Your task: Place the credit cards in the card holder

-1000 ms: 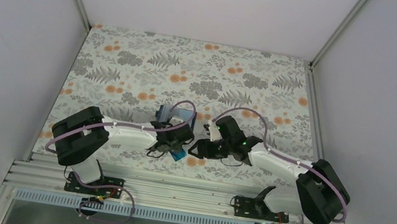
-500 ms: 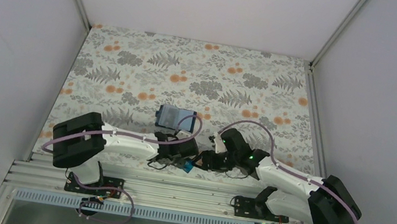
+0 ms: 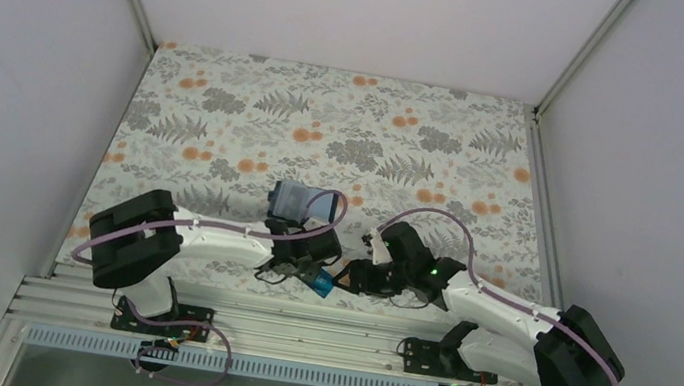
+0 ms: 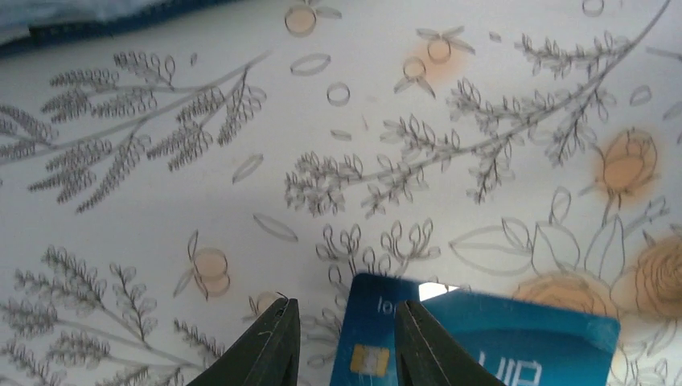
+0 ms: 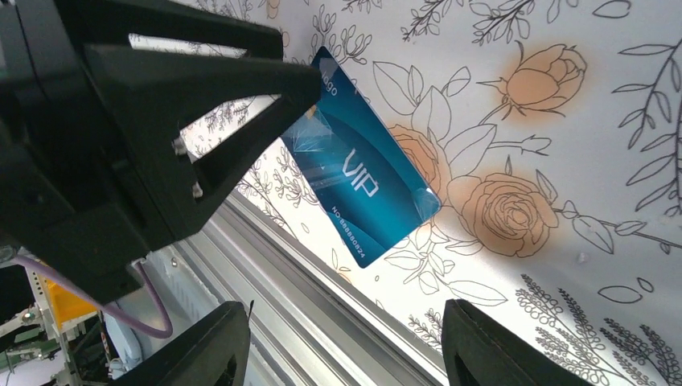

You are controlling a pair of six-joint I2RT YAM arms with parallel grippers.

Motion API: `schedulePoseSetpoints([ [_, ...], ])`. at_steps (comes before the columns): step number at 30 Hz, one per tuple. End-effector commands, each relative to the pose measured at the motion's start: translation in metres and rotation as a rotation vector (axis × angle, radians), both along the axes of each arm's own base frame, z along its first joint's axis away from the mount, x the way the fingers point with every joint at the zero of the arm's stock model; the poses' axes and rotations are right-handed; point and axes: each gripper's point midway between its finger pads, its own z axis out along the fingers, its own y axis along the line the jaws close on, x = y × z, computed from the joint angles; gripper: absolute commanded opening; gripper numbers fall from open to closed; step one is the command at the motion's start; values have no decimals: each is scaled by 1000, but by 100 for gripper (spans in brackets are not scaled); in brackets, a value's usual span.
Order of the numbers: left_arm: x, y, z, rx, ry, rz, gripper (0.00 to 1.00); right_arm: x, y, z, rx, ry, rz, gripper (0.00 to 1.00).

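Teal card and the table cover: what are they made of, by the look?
Teal card: likely plastic with a glossy finish. It is thin and flat, with pale glare streaks, printed VIP lettering, and a small gold chip patch in the left wrist view.
Table cover: a matte printed sheet, cloth or vinyl, cannot tell which. It has a floral line pattern and shows no glare.

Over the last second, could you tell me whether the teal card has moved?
Yes. In the top view, the teal card has shifted right and nearer the aluminium rail.
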Motion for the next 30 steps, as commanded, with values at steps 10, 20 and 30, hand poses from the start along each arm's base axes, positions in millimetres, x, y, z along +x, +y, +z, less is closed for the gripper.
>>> schedulePoseSetpoints([
  [10, 0, -31, -16, -77, 70, -97, 32, -1, -2, 6, -28, -30, 23, 63],
  [20, -38, -20, -31, -62, 175, -110, 32, -27, -7, 3, -18, 51, 120, 66],
  [30, -65, -14, -33, -29, 193, -143, 32, -29, -5, -1, -22, 75, 133, 66],
])
